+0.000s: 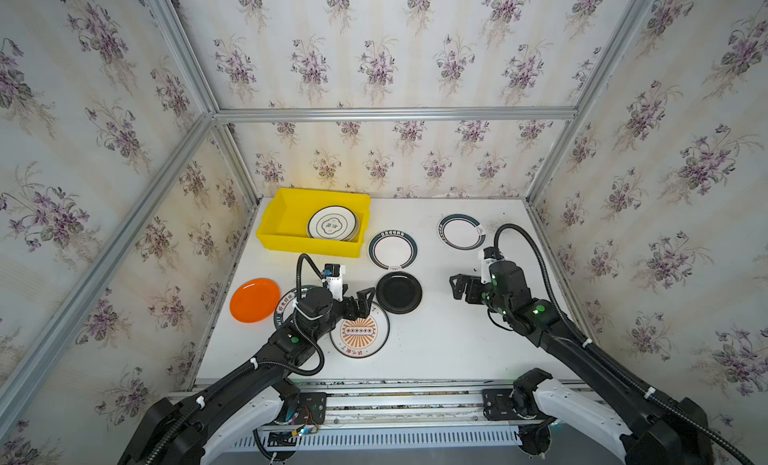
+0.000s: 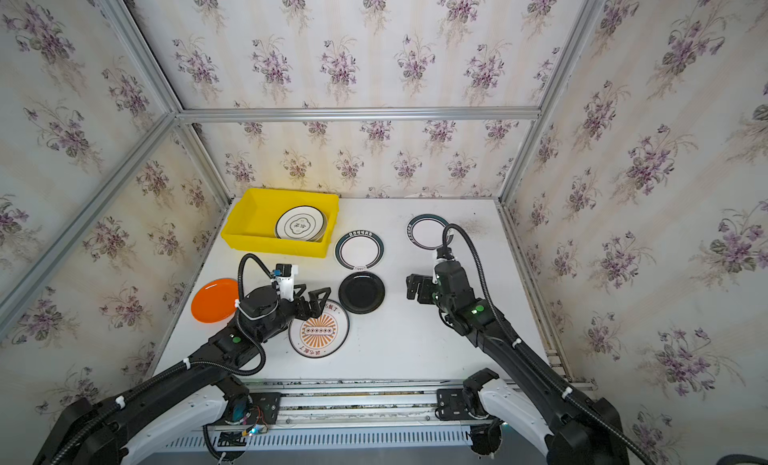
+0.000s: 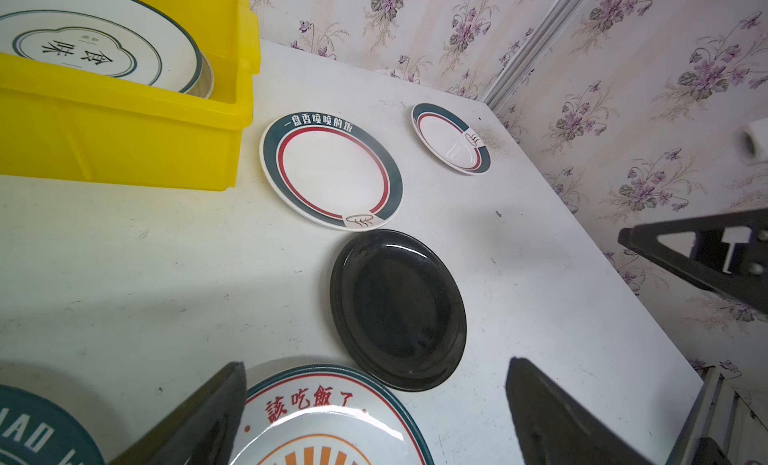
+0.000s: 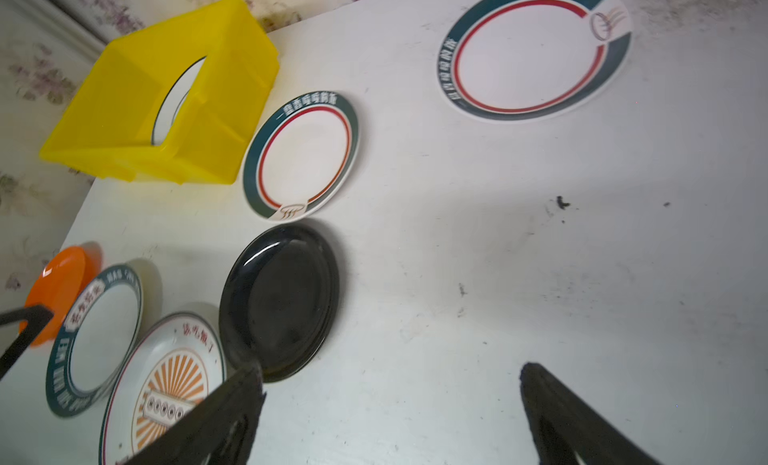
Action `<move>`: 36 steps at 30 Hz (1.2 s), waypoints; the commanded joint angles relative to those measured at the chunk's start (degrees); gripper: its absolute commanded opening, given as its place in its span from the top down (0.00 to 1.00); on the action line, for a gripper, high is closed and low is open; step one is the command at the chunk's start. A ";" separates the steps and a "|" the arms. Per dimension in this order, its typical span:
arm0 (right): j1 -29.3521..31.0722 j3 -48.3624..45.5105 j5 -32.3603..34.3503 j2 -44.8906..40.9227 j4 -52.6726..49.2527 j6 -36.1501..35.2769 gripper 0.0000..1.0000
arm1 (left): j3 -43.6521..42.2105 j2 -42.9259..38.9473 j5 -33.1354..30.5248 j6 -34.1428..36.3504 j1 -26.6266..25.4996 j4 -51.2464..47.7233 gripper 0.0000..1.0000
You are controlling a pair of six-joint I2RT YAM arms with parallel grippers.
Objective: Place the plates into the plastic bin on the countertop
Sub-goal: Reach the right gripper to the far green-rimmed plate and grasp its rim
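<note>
Left arm [image 1: 266, 359] and right arm [image 1: 582, 350] rise from the near rail [image 1: 415, 394]. Left end effector [image 1: 365, 304]: jaws apart, empty, poised over the far rim of the sunburst plate [image 1: 359, 334] (not touching it). Right end effector [image 1: 456, 287]: jaws apart, empty, above bare tabletop [image 1: 436, 342], right of the black plate [image 1: 399, 293].

The plastic bin [image 1: 307, 246] sits at the far left corner of the tabletop. One lettered plate [image 1: 332, 223] lies inside toward its right end, and the left wrist view shows a second rim beneath it.

Outside the bin, on the tabletop:
- orange plate [image 1: 254, 300], at the left edge
- teal-rimmed plate [image 4: 95, 338], largely under the left arm
- middle green-rimmed plate [image 1: 392, 250], just beyond the black plate
- far green-rimmed plate [image 1: 460, 232], near the right rear
</note>
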 commanded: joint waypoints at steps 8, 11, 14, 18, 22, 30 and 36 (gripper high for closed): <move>-16.93 4.36 -13.97 10.73 10.83 4.26 0.05 | 0.05 0.68 2.93 -0.97 0.00 3.37 0.00; -19.22 4.97 -16.77 14.45 15.17 6.69 0.06 | 0.21 1.00 3.27 -1.10 0.01 3.41 0.00; -20.57 5.85 -18.17 18.66 18.19 10.59 0.13 | 0.97 1.01 5.35 -1.63 0.01 3.11 0.00; -20.64 7.94 -17.81 23.05 20.03 11.52 0.14 | 0.93 0.38 6.92 -2.87 0.01 3.19 0.00; -20.85 10.00 -14.84 27.44 21.96 10.57 0.15 | 0.75 -0.95 7.51 -2.87 0.01 2.82 0.00; -21.89 16.10 -15.25 37.41 20.70 9.87 0.21 | -0.47 -4.84 6.21 -2.76 -0.07 2.75 0.00; -21.93 18.77 -15.73 42.81 20.64 9.51 0.29 | -1.31 -7.57 5.37 -2.51 -0.08 2.92 0.00</move>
